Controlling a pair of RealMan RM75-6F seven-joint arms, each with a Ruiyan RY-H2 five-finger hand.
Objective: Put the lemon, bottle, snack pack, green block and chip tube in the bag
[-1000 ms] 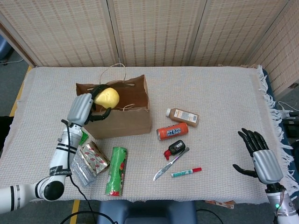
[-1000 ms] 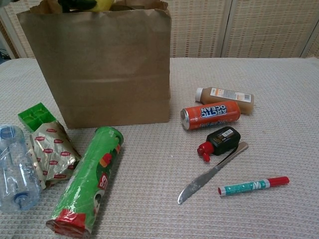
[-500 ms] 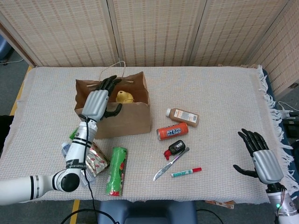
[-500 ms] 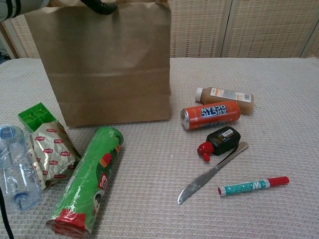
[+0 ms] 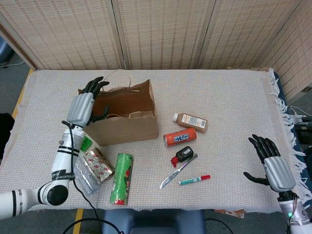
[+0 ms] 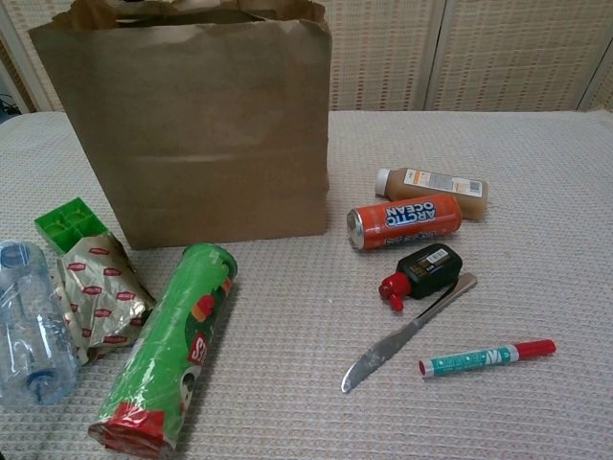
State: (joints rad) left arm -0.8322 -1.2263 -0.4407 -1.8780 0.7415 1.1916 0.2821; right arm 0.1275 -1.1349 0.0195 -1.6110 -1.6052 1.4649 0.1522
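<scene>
Woven screens stand behind a table point(image 5: 229, 97) covered in a pale knit cloth, and on it the brown paper bag point(image 6: 192, 125) stands upright with its mouth open. My left hand point(image 5: 83, 105) hovers at the bag's left rim, fingers spread and holding nothing. I cannot see the lemon; the bag's inside looks dark from the head view. My right hand point(image 5: 273, 163) hangs at the table's far right edge, well apart from everything, fingers apart and empty. In front of the bag the green chip tube point(image 6: 168, 355) lies on its side, the foil snack pack point(image 6: 96, 292) just left of it, the clear bottle point(image 6: 29, 331) beside that and the green block point(image 6: 69, 222) near the bag's lower left corner. To the right lie a brown drink bottle point(image 6: 431, 189), an orange can point(image 6: 402, 222), a knife point(image 6: 407, 333) and a marker point(image 6: 487, 357).
</scene>
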